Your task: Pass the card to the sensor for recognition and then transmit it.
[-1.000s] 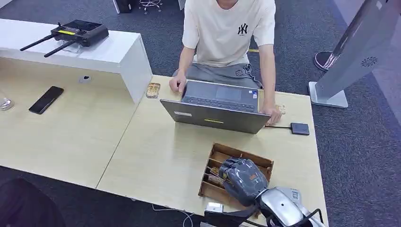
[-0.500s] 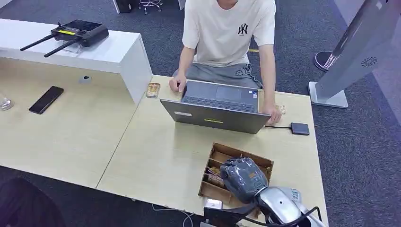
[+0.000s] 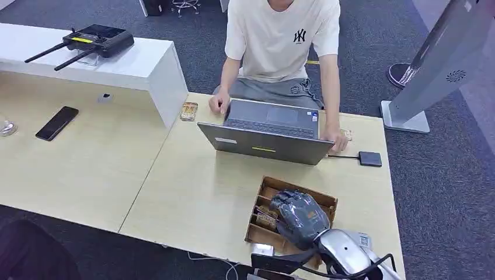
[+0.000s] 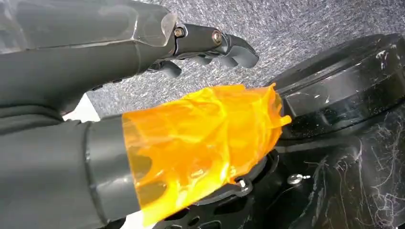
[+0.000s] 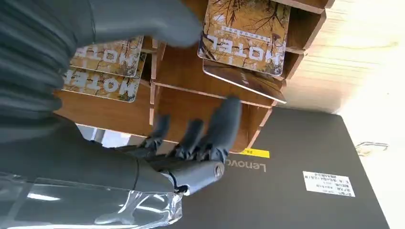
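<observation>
An open wooden card box stands near the table's front edge, and my right hand hovers over its slots. In the right wrist view, brown cards printed "HOTEL" stand in the box. My right hand has its fingers spread beside them, the thumb lies blurred above, and nothing is pinched. The sensor, a small black pad, lies on a cable right of the laptop. My left hand, with orange tape on its thumb, hangs over grey carpet and holds nothing.
A person sits behind the laptop with both hands at its sides. A phone lies on the left table, and a black controller sits on a raised white shelf. A grey kiosk stand rises at the far right.
My right hand has shifted slightly over the card box and turned a little. It has not taken hold of a card. The person and the laptop have stayed put.
</observation>
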Available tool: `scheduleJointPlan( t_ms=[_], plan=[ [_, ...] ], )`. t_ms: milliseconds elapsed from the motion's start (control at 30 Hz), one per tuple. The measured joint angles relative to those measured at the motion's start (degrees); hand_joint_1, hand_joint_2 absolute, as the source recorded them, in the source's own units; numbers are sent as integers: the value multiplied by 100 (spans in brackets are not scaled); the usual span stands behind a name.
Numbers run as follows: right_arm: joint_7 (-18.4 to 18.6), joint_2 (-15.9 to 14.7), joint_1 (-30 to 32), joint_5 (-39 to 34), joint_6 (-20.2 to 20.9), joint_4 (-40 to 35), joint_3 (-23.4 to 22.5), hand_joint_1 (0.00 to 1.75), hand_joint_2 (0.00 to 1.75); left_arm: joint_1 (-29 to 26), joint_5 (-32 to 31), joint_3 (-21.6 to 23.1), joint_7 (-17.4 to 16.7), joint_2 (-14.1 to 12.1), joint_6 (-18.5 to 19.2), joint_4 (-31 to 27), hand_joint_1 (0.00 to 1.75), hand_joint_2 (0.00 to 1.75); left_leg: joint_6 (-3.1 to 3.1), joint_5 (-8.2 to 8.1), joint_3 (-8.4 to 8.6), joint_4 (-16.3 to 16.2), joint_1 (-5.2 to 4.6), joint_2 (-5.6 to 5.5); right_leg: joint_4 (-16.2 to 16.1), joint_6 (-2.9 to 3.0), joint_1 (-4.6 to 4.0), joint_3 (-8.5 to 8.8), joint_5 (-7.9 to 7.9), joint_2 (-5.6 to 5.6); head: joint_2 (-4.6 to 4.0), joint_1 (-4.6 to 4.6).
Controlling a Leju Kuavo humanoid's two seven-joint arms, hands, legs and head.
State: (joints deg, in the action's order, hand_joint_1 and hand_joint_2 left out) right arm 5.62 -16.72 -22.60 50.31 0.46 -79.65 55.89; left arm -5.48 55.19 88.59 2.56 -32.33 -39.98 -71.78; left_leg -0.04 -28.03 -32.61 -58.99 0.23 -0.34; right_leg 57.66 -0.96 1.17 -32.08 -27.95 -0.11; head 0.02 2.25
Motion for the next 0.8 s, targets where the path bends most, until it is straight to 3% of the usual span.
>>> scheduleJointPlan(
  t_ms=[267, 300, 333, 367, 467, 800],
  plan=[
    [15, 2, 0, 0, 0, 0, 0, 47, 175, 0, -61, 0, -42, 0, -2, 0, 0, 0, 0, 0, 0, 0, 0, 0, 0, 0, 0, 0, 0, 0, 0, 0],
    [17, 2, 0, 0, 0, 0, 0, 52, 175, 0, -72, 0, -50, 0, 0, 0, 0, 0, 0, 0, 0, 0, 0, 0, 0, 0, 0, 0, 0, 0, 0, 0],
    [20, 2, 0, 0, 2, 0, 0, 84, 175, 0, -81, 0, -50, 0, 0, 0, 0, 0, 0, 0, 0, 0, 0, 0, 0, 0, 0, 0, 0, 0, 0, 0],
    [22, 2, 0, -2, 2, 0, 0, 103, 175, 0, -81, 0, -50, 0, -2, 0, 0, 0, 0, 0, 0, 0, 0, 0, 0, 0, 0, 0, 0, 0, 0, 0],
    [22, 2, 0, -15, 7, 0, 0, 115, 175, 0, -90, 0, -50, 0, -2, 0, 0, 0, 0, 0, 0, 0, 0, 0, 0, 0, 0, 0, 0, 0, 0, 0],
    [22, 79, 0, -35, 11, 22, -2, 96, 175, 0, -122, 0, -61, 0, -2, 0, 0, 0, 0, 0, 0, 0, 0, 0, 0, 0, 0, 0, 0, 0, 0, 0]
  ],
)
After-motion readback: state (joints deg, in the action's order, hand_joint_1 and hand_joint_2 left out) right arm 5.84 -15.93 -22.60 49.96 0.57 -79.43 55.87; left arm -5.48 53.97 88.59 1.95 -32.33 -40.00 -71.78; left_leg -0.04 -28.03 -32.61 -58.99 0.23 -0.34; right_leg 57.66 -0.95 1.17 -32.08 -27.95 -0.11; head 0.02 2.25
